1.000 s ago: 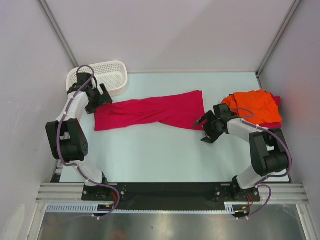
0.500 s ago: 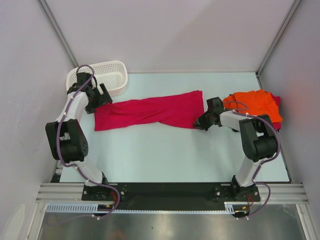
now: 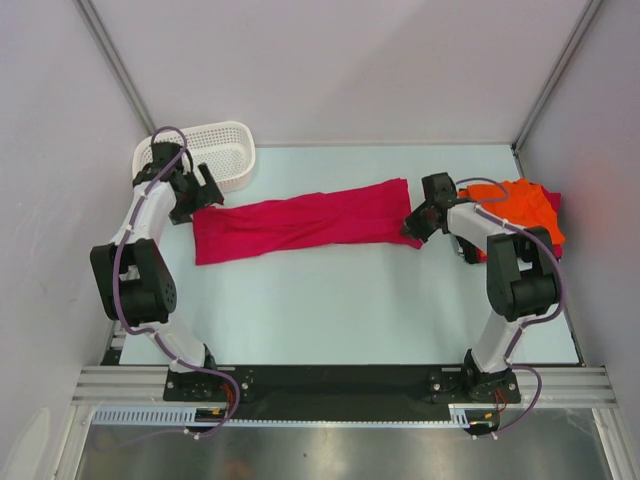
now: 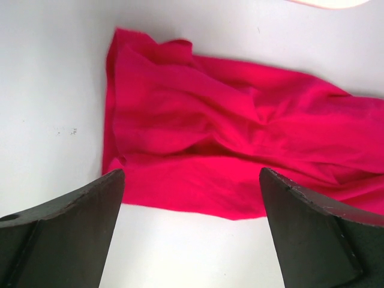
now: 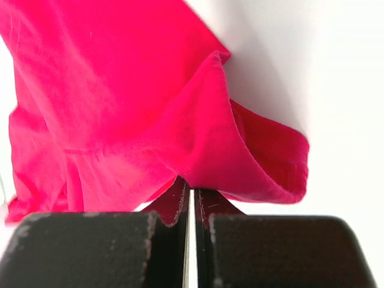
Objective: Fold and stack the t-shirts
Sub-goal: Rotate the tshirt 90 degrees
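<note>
Right hand [image 3: 413, 224] is pinched shut on the right-end fold of the long crimson cloth t-shirt [image 3: 300, 225] spread across the pale counter [image 3: 330, 300]. Left hand [image 3: 207, 196] gapes over its other end. So thin a pinch may slip when pulled.

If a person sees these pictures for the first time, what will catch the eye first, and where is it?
The long crimson t-shirt stretched across the middle of the table draws the eye first. The right tool is shut on its right end, while the left tool stands open near its left end. Next come the bright orange t-shirt, heaped at the far right, and the white basket at the far left.
</note>
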### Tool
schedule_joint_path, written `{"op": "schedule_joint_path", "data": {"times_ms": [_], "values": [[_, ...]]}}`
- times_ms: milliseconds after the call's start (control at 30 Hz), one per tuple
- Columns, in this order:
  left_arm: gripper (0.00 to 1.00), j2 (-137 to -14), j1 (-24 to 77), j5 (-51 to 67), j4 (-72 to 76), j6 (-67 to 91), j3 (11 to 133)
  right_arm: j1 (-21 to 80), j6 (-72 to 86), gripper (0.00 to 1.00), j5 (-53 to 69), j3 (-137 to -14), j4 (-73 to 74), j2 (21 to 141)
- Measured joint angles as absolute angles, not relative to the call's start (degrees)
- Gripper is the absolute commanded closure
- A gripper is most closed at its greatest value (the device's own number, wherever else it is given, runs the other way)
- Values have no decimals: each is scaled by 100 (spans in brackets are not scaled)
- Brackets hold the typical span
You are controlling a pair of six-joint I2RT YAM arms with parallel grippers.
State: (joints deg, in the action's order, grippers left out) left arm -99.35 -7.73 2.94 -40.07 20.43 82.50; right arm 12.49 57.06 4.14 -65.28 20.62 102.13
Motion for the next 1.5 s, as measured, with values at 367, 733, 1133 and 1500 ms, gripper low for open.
{"op": "schedule_joint_path", "data": {"times_ms": [367, 733, 1133, 1500], "values": [[0, -9935, -773, 189, -4136, 2036, 8578, 729, 4954, 100, 19, -8184, 2676, 11646], [1, -9937, -773, 128, -4287, 1984, 8637, 626, 4154, 98, -491, -11636, 3363, 13668], [0, -10442, -720, 283, -4296, 1831, 8493, 607, 3708, 11, 152, -10215, 2735, 12755], [0, -11607, -687, 320, -4464, 1741, 8735, 1505, 5457, 11, 1656, -6302, 934, 9795]]}}
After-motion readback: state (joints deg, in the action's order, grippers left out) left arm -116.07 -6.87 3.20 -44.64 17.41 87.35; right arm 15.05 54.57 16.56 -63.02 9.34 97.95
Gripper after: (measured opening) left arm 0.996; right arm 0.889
